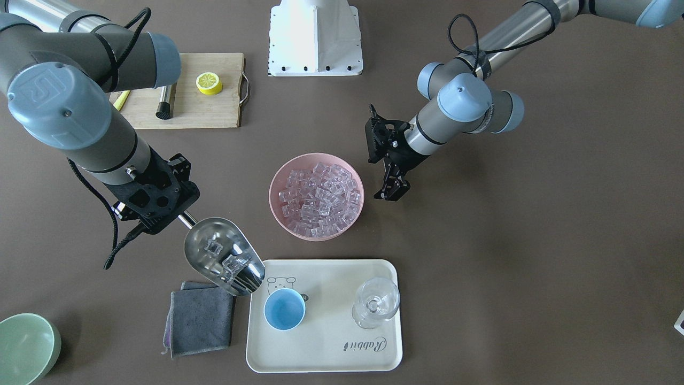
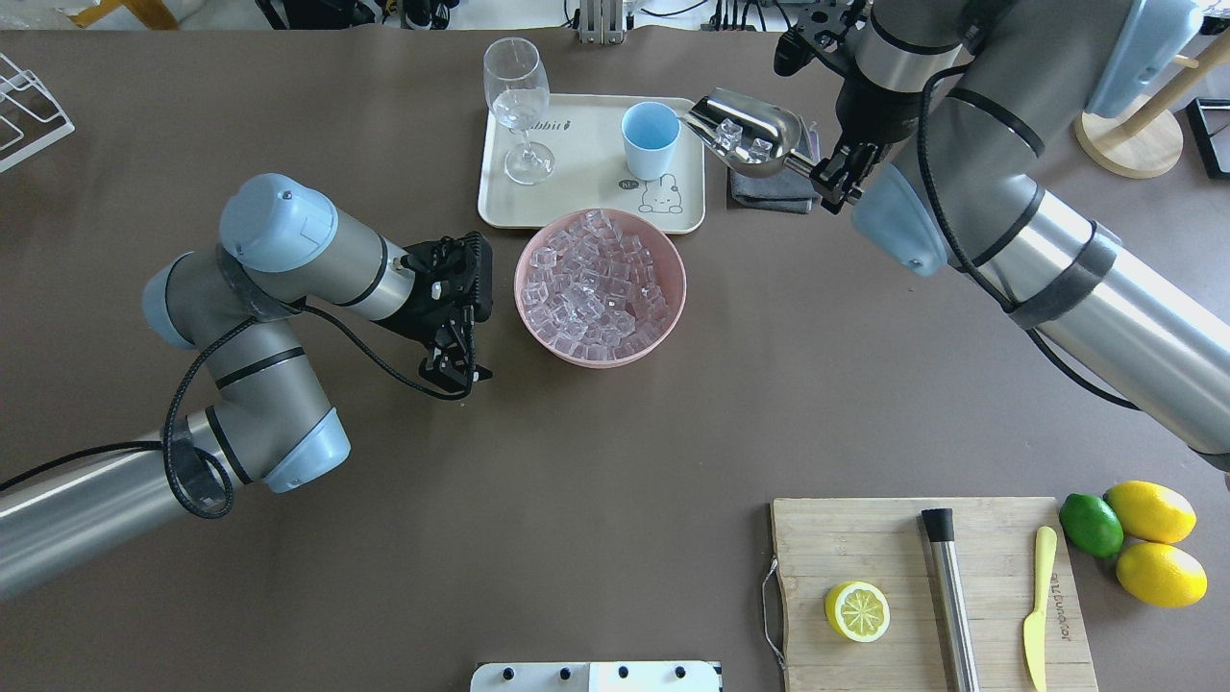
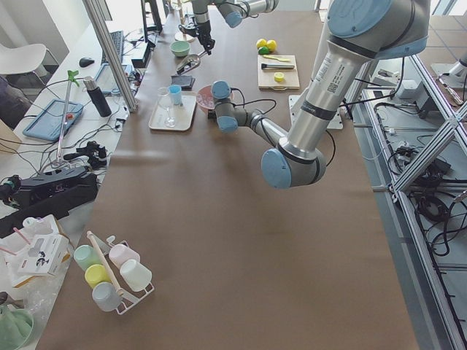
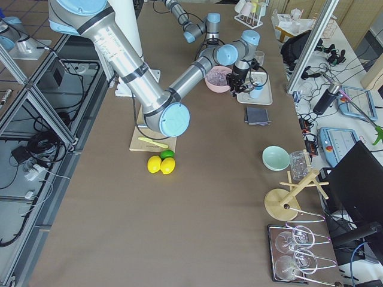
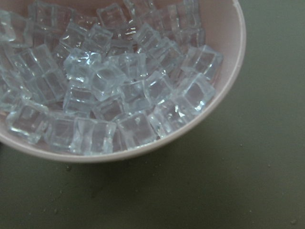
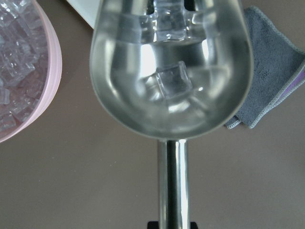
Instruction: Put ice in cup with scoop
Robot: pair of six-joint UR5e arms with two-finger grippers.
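Observation:
My right gripper (image 1: 180, 216) is shut on the handle of the steel scoop (image 1: 224, 256), held tilted above the table. The scoop's lip is over the near corner of the tray, just beside the light-blue cup (image 1: 285, 310). A few ice cubes (image 6: 174, 83) lie in the scoop's trough (image 2: 750, 135). The cup (image 2: 650, 139) stands upright on the tray and looks empty. The pink bowl (image 1: 273, 184) is full of ice (image 1: 318, 198). My left gripper (image 1: 393, 195) is open and empty, low beside the bowl (image 2: 673, 288); its wrist view shows the ice (image 5: 119, 81).
A cream tray (image 1: 331, 347) holds the cup and a clear stemmed glass (image 1: 375, 302). A grey cloth (image 1: 199, 318) lies under the scoop. A pale-green bowl (image 1: 24, 347) stands at a corner. A cutting board (image 1: 214, 112) holds a lemon half and a steel cylinder (image 1: 165, 101).

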